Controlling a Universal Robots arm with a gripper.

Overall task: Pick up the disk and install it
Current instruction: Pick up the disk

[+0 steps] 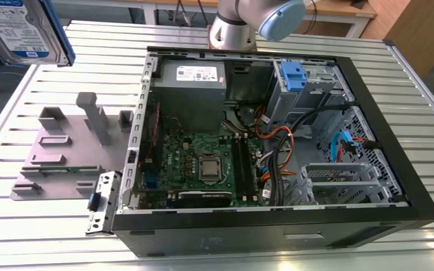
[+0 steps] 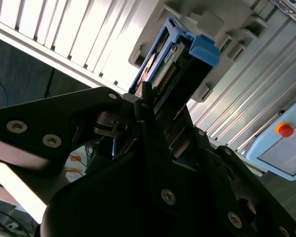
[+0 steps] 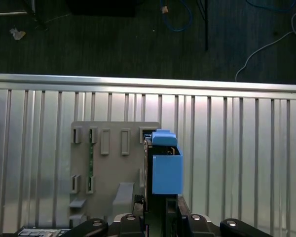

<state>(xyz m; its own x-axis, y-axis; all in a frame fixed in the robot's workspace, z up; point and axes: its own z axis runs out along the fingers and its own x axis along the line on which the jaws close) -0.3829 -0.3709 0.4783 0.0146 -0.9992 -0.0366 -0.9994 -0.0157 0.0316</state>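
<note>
The disk [image 1: 20, 27], a silver drive with a blue-and-white label in a blue carrier, hangs in the air at the exterior view's top left, above the slatted table. In both wrist views my gripper [image 2: 165, 106] is shut on it. The blue end tab [image 2: 203, 49] points away from the black fingers [image 2: 147, 101]. In the first wrist view the disk [image 3: 166, 165] stands edge-on above my gripper [image 3: 160, 210], over the grey fixture plate [image 3: 113, 168].
The open computer case [image 1: 398, 186] lies on the aluminium table [image 1: 43, 226], with a grey power supply [image 1: 190, 84], a motherboard [image 1: 202, 164] and a drive bay holding a bare blue clip [image 1: 293, 74]. The grey fixture plate [image 1: 63, 158] lies beside the case. A pendant with a red button [image 2: 285, 130] is nearby.
</note>
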